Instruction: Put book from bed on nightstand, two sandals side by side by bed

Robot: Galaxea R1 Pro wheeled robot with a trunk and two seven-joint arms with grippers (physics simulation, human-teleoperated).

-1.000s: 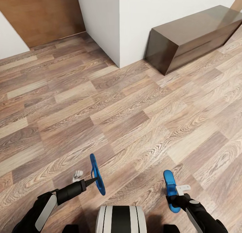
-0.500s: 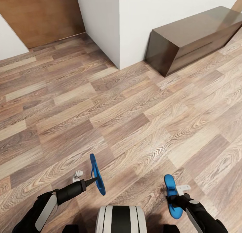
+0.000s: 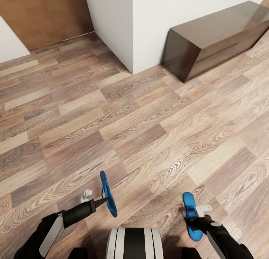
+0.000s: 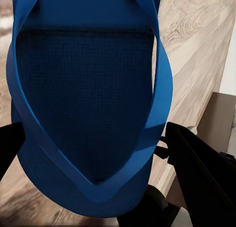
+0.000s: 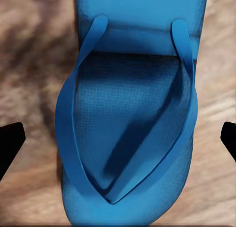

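Head view: left gripper (image 3: 100, 201) clamped on one bright blue flip-flop sandal (image 3: 108, 194), held edge-on; right gripper (image 3: 197, 214) open over second sandal (image 3: 192, 215), partly hidden. Long dark brown bench (image 3: 216, 38) cut off at frame's edge, against white wall (image 3: 179, 12); wood-plank floor (image 3: 142, 132) beneath.

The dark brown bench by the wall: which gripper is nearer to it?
Right. The right gripper is below the bench; the left gripper is farther left.

Two blue sandals, one (image 3: 108, 194) left of the robot's trunk (image 3: 134, 243) and one (image 3: 191, 215) to its right; one dark brown bench (image 3: 216, 34); one wooden door (image 3: 45, 14).
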